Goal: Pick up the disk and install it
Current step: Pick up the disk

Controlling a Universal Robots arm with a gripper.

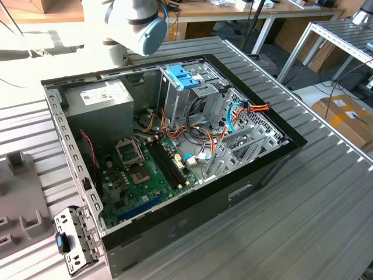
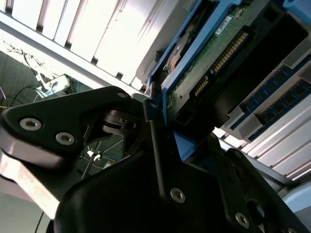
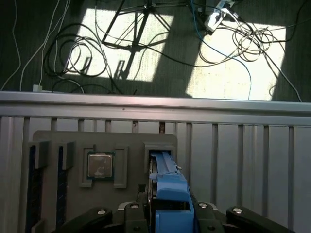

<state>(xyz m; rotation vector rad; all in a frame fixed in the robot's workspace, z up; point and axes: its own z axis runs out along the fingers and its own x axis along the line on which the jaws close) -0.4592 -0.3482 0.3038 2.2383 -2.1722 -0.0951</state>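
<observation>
In the first wrist view the hand (image 3: pixel 170 214) was closed on the disk (image 3: pixel 167 187), its black fingers (image 3: pixel 131 213) pressed against the two flat sides, so that the disk stood on edge with a blue rail facing the camera. The disk's far end pointed into an open slot of a grey tray (image 3: pixel 73 141); whether it touched the slot could not be told. Beside that slot the tray held a square processor chip (image 3: pixel 99 165), and further along two dark-blue memory sticks (image 3: pixel 33 189) stood in their own grooves. The tray lay on the ribbed metal surface (image 3: pixel 243 145) near its edge, with the floor and loose cables (image 3: pixel 233 43) beyond. The second wrist view showed the disk's green circuit board (image 2: pixel 214 53) between its blue rails. In the exterior view the arm (image 1: pixel 137 23) rose behind an open computer case (image 1: pixel 250 175), which held a grey power-supply box (image 1: pixel 99 102), a green motherboard (image 1: pixel 140 175) and a light-blue bracket (image 1: pixel 183 76) atop its metal cage.
</observation>
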